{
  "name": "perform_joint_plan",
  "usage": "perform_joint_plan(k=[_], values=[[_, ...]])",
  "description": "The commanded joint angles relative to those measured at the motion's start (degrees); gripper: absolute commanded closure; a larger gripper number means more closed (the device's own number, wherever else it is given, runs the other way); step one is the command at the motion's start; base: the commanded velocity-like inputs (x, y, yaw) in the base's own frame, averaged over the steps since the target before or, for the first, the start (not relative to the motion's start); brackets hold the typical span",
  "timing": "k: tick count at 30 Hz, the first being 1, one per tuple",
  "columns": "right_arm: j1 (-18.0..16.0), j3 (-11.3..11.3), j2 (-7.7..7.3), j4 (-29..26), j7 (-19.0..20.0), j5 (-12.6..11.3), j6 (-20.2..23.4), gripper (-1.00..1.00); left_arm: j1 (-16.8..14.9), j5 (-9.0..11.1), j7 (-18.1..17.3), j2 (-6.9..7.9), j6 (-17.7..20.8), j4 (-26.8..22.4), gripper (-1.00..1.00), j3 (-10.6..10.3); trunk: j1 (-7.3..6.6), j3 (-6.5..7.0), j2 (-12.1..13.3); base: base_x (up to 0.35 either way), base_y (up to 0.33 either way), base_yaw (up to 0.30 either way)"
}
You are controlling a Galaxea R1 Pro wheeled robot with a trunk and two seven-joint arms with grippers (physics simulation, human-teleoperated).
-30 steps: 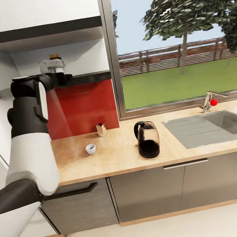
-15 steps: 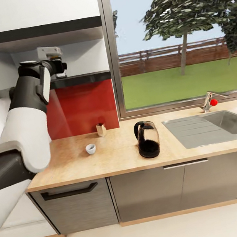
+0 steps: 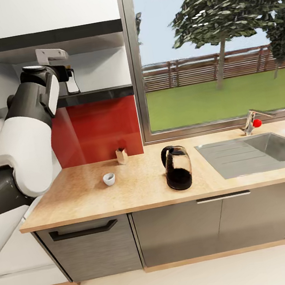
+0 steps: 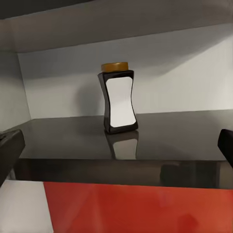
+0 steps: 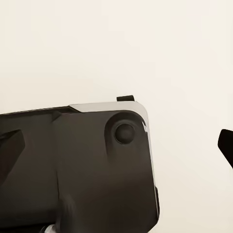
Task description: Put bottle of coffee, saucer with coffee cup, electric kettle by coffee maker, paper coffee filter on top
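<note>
Left wrist view – coffee bottle [image 4: 119, 97] upright on shelf [image 4: 170, 141], left fingers [image 4: 9, 150] spread; head view partly shows it

The dark shelf [image 4: 170, 136] bears the upright coffee bottle [image 4: 119, 97]; the countertop [image 3: 136, 188] carries cup [image 3: 109, 179] and kettle [image 3: 178, 168].

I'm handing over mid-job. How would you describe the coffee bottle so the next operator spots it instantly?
Start at the big window, then look to its left at the dark shelf above the red backsplash. The bottle of coffee stands upright there, in front of the open left gripper. It is black and waisted, with a white label and amber cap.
</note>
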Motion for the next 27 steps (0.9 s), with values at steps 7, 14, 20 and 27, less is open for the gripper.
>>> perform_joint_plan(k=[7, 14, 20, 27], values=[[0.01, -0.29, -0.21, -0.08, 0.02, -0.07, -0.1, -1.0, 0.4, -0.66, 3.41, -0.08, 0.02, -0.3, -1.0, 0.04, 0.04, -0.12, -0.12, 0.0, 0.0, 0.0], [0.01, -0.29, -0.34, -0.02, 0.02, -0.07, -0.1, -1.0, 0.55, -0.51, 4.91, 0.28, -0.01, -0.57, -1.0, 0.09, 0.04, -0.12, -0.12, 0.15, 0.0, 0.0], [0.01, -0.29, -0.35, 0.0, 0.02, -0.07, -0.1, -1.0, 0.57, -0.36, 4.95, 0.27, 0.0, -0.6, -1.0, 0.25, 0.04, -0.12, -0.12, 0.316, 0.073, 0.0], [0.01, -0.29, -0.35, 0.01, -0.06, -0.07, -0.1, -1.0, 0.65, -0.39, 4.82, 0.32, -0.01, -0.77, -1.0, 0.1, 0.04, -0.12, -0.12, 0.117, 0.069, 0.0]])
